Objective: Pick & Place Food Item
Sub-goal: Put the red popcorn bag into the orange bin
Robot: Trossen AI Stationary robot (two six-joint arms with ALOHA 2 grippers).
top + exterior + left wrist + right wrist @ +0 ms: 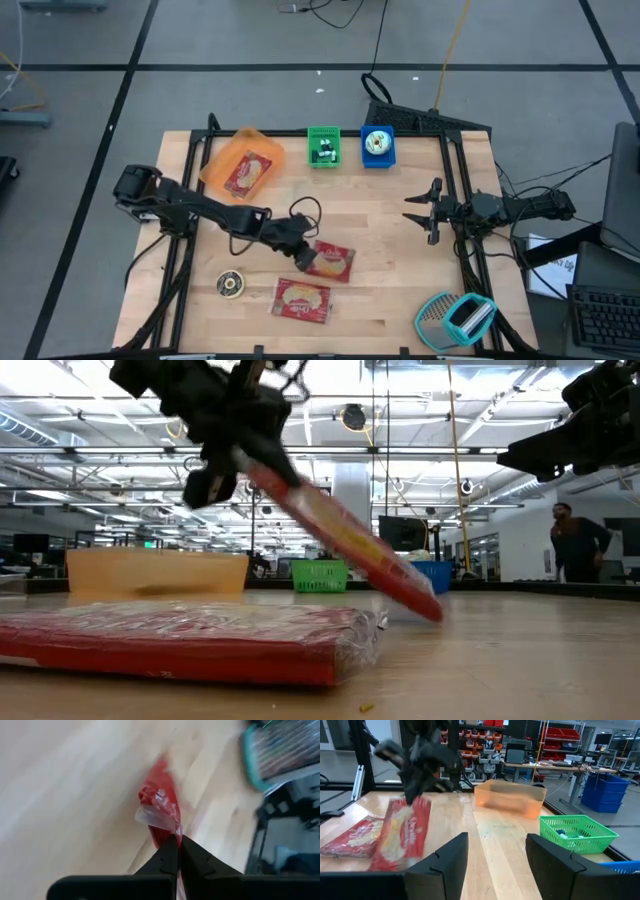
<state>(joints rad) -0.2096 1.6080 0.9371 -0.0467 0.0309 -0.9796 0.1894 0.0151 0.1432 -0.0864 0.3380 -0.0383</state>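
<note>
We have the left hand (303, 259) clenched on one edge of the red food packet (333, 261), tilting it up off the bench (400, 300) — ready, we judge, for the orange bin (240, 162). Our right hand (428, 213) waits open at the bench's side.

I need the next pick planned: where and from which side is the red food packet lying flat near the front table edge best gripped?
Grip the flat packet by a thin sealed end edge, coming from above at a slant. It lies flat on the table, so only its edges offer a pinch; the left gripper holds the other packet that way.
</note>
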